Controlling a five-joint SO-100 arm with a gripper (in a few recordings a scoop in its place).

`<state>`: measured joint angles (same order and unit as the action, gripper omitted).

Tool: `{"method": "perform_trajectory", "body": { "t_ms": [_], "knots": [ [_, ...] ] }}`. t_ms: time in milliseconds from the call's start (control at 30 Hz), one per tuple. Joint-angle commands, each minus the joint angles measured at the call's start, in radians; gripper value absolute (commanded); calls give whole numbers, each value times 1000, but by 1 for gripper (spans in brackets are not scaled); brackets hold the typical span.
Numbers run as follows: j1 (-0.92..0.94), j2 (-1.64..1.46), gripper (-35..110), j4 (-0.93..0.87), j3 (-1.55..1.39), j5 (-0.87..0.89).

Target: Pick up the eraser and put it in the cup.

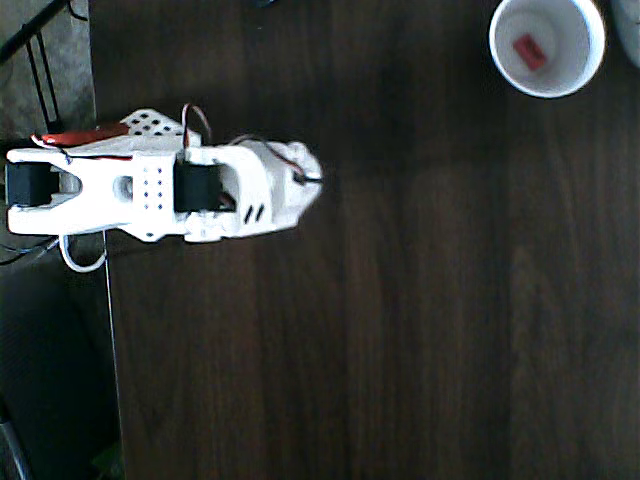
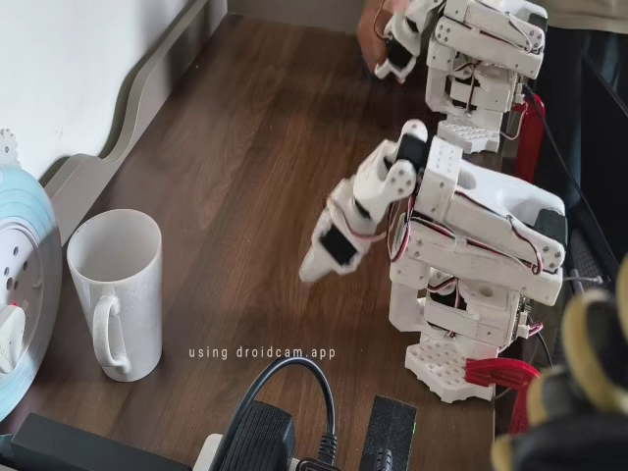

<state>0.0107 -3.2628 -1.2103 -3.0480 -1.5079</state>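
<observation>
The eraser, a small pink-red block, lies inside the white cup at the overhead view's top right. In the fixed view the same cup is a handled mug standing at the left, and its inside is hidden. My white arm is folded back over its base at the overhead view's left. Its gripper is far from the cup. In the fixed view the gripper points down above the dark wood table, its fingers together with nothing between them.
A pale sliver of another vessel sits right of the cup. A red clamp holds the arm's base at the table edge. A round blue-white disc and a power strip with plugs crowd the fixed view's lower left.
</observation>
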Motion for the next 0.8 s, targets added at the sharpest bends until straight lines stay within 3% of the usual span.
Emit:
{"method": "perform_trajectory", "body": {
  "t_ms": [0, 200, 767],
  "knots": [
    [-31, -23, 0, -100, -8, -184],
    [-43, -23, 0, -106, -9, -77],
    [-43, -23, 3, -106, -9, -77]
  ]
}}
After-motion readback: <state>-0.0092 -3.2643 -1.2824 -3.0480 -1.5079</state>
